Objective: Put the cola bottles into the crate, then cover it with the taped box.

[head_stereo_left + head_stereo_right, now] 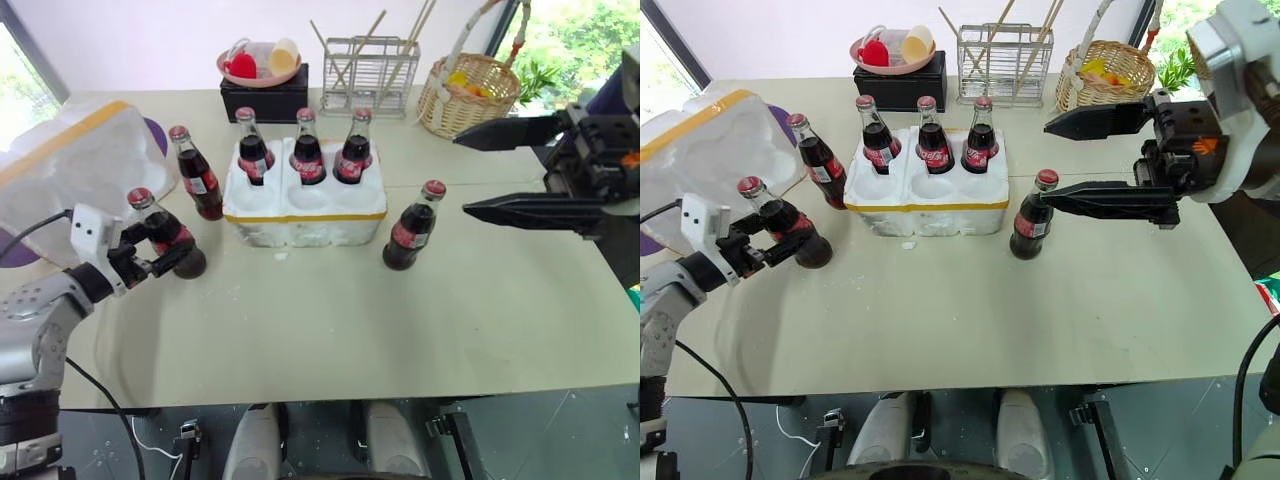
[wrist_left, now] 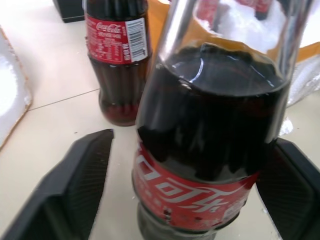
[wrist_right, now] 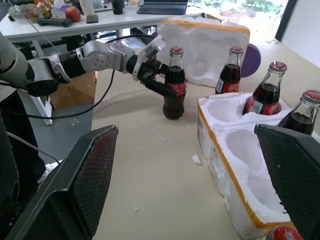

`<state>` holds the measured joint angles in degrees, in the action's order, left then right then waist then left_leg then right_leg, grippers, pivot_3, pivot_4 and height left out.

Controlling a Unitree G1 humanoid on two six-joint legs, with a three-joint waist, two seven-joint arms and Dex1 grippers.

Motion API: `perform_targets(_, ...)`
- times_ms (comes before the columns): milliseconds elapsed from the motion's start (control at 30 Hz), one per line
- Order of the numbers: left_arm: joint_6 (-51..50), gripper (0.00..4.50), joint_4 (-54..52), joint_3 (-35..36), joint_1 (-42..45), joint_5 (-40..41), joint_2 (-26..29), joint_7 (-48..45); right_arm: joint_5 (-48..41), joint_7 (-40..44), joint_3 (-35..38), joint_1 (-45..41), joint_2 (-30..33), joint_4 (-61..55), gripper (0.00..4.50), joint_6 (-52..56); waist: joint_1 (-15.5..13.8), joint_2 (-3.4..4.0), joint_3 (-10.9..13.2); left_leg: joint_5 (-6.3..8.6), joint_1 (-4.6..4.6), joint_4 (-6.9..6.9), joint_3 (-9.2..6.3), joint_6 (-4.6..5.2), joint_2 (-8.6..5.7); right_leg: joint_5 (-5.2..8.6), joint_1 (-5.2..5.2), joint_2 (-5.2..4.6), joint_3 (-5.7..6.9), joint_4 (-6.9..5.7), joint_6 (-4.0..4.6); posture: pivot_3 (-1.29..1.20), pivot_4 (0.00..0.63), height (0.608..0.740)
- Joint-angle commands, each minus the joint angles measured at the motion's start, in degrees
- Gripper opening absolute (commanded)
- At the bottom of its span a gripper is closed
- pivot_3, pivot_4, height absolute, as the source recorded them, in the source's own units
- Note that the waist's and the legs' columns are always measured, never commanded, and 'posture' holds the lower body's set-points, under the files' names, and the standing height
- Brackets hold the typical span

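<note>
Three cola bottles [image 1: 307, 152] stand in the back wells of the crate [image 1: 300, 216], a low white foam tray with a thin yellow band; its front wells hold nothing. A fourth bottle [image 1: 200, 175] stands just left of the crate and another [image 1: 410, 235] just right of it. My left gripper [image 1: 172, 248] is open around a bottle [image 2: 200, 150] at the table's left; one finger [image 2: 75, 185] stands a little off the glass. My right gripper [image 1: 460, 175] hangs open in the air, right of the crate. The taped box [image 1: 70, 170] lies tilted at the far left.
Along the back edge stand a black box with a pink plate [image 1: 263, 90], a wire rack [image 1: 370, 75] and a wicker basket [image 1: 468, 95]. A purple disc [image 1: 155, 132] shows behind the taped box. Foam crumbs [image 3: 196, 159] lie near the crate.
</note>
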<state>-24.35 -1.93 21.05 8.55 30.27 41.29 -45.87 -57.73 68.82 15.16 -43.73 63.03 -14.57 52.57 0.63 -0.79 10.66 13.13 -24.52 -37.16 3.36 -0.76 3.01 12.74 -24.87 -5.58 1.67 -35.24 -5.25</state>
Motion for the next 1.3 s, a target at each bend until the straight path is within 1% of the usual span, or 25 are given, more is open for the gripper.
perform_targets(33, 0.57, 2.63, -1.4, 1.6, -0.75, 0.5, 0.54, -0.28, -1.7, -1.14, 1.76, -1.89, -0.32, -0.68, 4.5, -0.13, 0.01, 0.0, 0.0, 0.0, 0.0, 0.0, 0.0, 0.0, 0.0, 0.0, 0.0, 0.0, 0.0, -0.01, 0.0, 0.0, 0.15, 0.74)
perform_targets(167, -2.64, 2.67, -4.22, 3.11, -2.87, 2.6, 2.01, -1.03, -1.47, -2.14, 1.71, -1.41, -0.93, -0.8, 4.5, -0.19, 0.19, 0.0, 0.0, 0.0, 0.01, 0.01, 0.0, 0.0, 0.0, 0.0, 0.0, 0.0, 0.0, -0.01, 0.0, 0.0, 0.15, 0.74)
perform_targets(300, -13.22, 2.67, -12.55, 8.78, -6.21, 13.6, 6.46, -4.73, -1.48, -3.69, 2.38, -0.08, -1.43, -1.19, 4.5, -0.1, 0.32, -0.08, 0.05, 0.0, -0.01, 0.02, 0.01, 0.0, 0.02, 0.0, -0.02, 0.0, -0.01, 0.0, 0.0, 0.0, 0.15, 0.74)
perform_targets(400, -19.81, 2.67, -16.1, 12.66, -6.73, 21.18, 10.52, -7.62, -2.04, -4.96, 3.24, 0.9, -1.78, -1.59, 4.5, 0.07, 0.01, -0.16, 0.11, 0.0, -0.03, 0.01, 0.01, 0.0, 0.02, 0.0, -0.05, 0.0, 0.0, -0.01, 0.01, 0.0, 0.15, 0.74)
perform_targets(467, -23.41, 2.67, -17.08, 13.87, -4.12, 26.36, 12.55, -8.05, -2.06, -6.04, 3.62, 1.63, -2.13, -1.8, 4.5, -0.04, -0.21, -0.19, 0.12, 0.0, -0.04, -0.02, -0.05, -0.01, 0.02, 0.01, -0.03, 0.0, 0.04, -0.02, 0.01, 0.0, 0.15, 0.74)
perform_targets(533, -25.7, 2.67, -17.67, 13.71, 0.49, 31.11, 13.24, -6.47, -1.89, -6.8, 4.07, 2.75, -2.26, -2.31, 4.5, -0.43, -0.51, -0.21, 0.13, -0.01, -0.03, -0.07, -0.09, -0.02, 0.0, 0.01, 0.02, -0.01, 0.05, -0.02, 0.02, 0.0, 0.15, 0.74)
perform_targets(567, -26.16, 2.67, -17.43, 12.79, 3.97, 32.85, 12.59, -4.51, -1.61, -7.17, 4.28, 3.35, -2.41, -2.49, 4.5, -0.8, -0.57, -0.21, 0.13, -0.01, -0.04, -0.1, -0.1, -0.02, 0.0, 0.01, 0.05, 0.0, 0.05, -0.02, 0.01, 0.0, 0.15, 0.74)
perform_targets(633, -25.7, 2.67, -16.46, 9.48, 12.24, 34.03, 9.53, 0.69, -0.8, -8.07, 4.69, 4.52, -2.5, -2.48, 4.5, -1.34, -0.99, -0.22, 0.14, -0.01, -0.02, -0.12, -0.09, -0.01, -0.03, 0.0, 0.1, 0.0, 0.04, 0.0, 0.0, 0.0, 0.15, 0.74)
perform_targets(667, -24.98, 2.67, -15.73, 7.38, 16.45, 33.36, 7.48, 3.37, -0.14, -8.29, 4.86, 5.21, -2.28, -2.53, 4.5, -1.69, -1.26, -0.22, 0.14, -0.02, -0.02, -0.13, -0.1, -0.01, -0.03, -0.01, 0.11, 0.01, 0.04, -0.01, -0.01, 0.0, 0.15, 0.74)
perform_targets(733, -24.45, 2.67, -14.61, 4.82, 21.61, 31.92, 4.76, 6.51, 0.62, -8.47, 5.0, 5.99, -1.74, -2.51, 4.5, -2.11, -1.46, -0.24, 0.14, -0.03, 0.0, -0.16, -0.14, 0.0, -0.06, -0.06, 0.19, 0.04, 0.05, -0.03, -0.11, 0.0, 0.15, 0.74)
perform_targets(767, -23.55, 2.67, -13.44, 2.65, 24.48, 29.97, 3.17, 7.38, 1.09, -8.54, 5.15, 6.37, -1.32, -2.33, 4.5, -2.08, -1.4, -0.24, 0.14, -0.03, 0.0, -0.19, -0.15, 0.0, -0.06, -0.12, 0.21, 0.06, 0.04, -0.04, -0.23, 0.0, 0.15, 0.74)
perform_targets(833, -22.5, 2.67, -11.98, 0.21, 27.49, 27.67, 1.55, 8.07, 1.55, -8.68, 5.24, 6.7, -0.92, -2.12, 4.5, -2.03, -1.34, -0.26, 0.15, -0.03, 0.02, -0.19, -0.14, 0.01, -0.08, -0.14, 0.24, 0.06, 0.03, -0.04, -0.26, 0.0, 0.15, 0.74)
perform_targets(900, -18.98, 2.67, -5.63, -5.08, 33.66, 22.01, -1.9, 7.7, 2.22, -8.98, 6.29, 7.67, -0.34, -1.56, 4.5, -2.13, -1.33, -0.27, 0.16, -0.04, 0.04, -0.19, -0.15, 0.01, -0.08, -0.15, 0.24, 0.08, 0.03, -0.04, -0.27, 0.0, 0.15, 0.74)
perform_targets(967, -16.16, 2.67, 0.62, -8.92, 39.19, 17.83, -4.89, 6.3, 2.99, -10.18, 6.82, 8.07, -0.31, -0.87, 4.5, -2.34, -1.41, -0.33, 0.19, -0.05, 0.04, -0.23, -0.19, 0.0, -0.07, -0.15, 0.24, 0.13, 0.04, -0.09, -0.27, 0.0, 0.15, 0.74)
perform_targets(1100, -11.2, 2.67, 11.42, -13.54, 47.36, 11.96, -10.04, 1.77, 4.56, -13.25, 7.3, 9.66, -1.53, -1.31, 4.5, -3.15, -1.4, -0.36, 0.21, -0.06, -0.02, -0.27, -0.22, 0.0, -0.07, -0.15, 0.26, 0.14, 0.04, -0.03, -0.28, 0.0, 0.15, 0.74)
perform_targets(1200, -7.54, 2.67, 19.2, -16.57, 51.77, 7.22, -13.19, -1.25, 4.75, -14.71, 8.4, 11.5, -2.04, -2.6, 4.5, -3.32, -1.4, -0.37, 0.21, -0.05, -0.06, -0.25, -0.22, 0.0, -0.08, -0.15, 0.25, 0.14, 0.04, 0.01, -0.3, 0.0, 0.15, 0.74)
perform_targets(1300, -5.43, 2.67, 24.37, -19.19, 54.21, 3.68, -15.39, -4.79, 4.49, -16.14, 9.83, 13.28, -2.14, -3.5, 4.5, -3.09, -1.29, -0.36, 0.22, -0.05, -0.04, -0.21, -0.22, 0.01, -0.07, -0.15, 0.23, 0.15, 0.05, -0.02, -0.33, 0.0, 0.15, 0.74)
